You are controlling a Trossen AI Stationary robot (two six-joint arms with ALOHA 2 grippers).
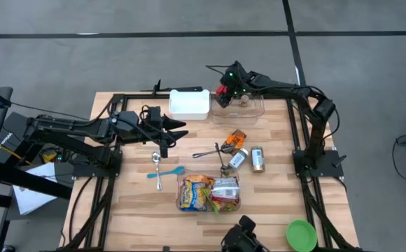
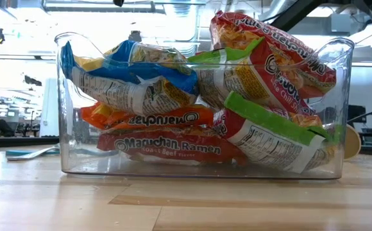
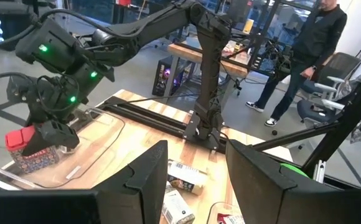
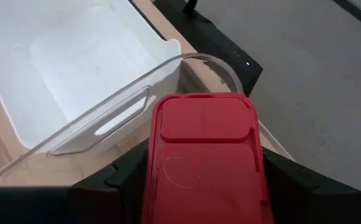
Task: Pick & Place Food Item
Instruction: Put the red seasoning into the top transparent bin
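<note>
Overhead, grey floor with dark seams surrounds a pale wood table [image 1: 273, 203] ringed by black rails. At its left edge some papers [image 1: 31, 196] lie on a side stand. The left gripper [image 1: 177, 127] hovers over the boards with its fingers [image 3: 143, 180] spread and nothing between them. Below it lie a spoon [image 1: 157, 168] and a blue utensil [image 1: 165, 172]. A white bin [image 1: 189, 103] sits at the far edge. Near the front stands a clear tub [image 2: 202, 163] stuffed with ramen packs [image 2: 173, 144]. Small cans [image 1: 257, 159] and packets lie mid-table. The right gripper [image 1: 225, 89] pinches a red-lidded container [image 4: 202, 155] over a clear bin [image 1: 248, 110] beside the white one. A green bowl [image 1: 301, 234] sits at the front right corner. Beyond the table, a person [image 3: 314, 43] stands among desks and chairs.
</note>
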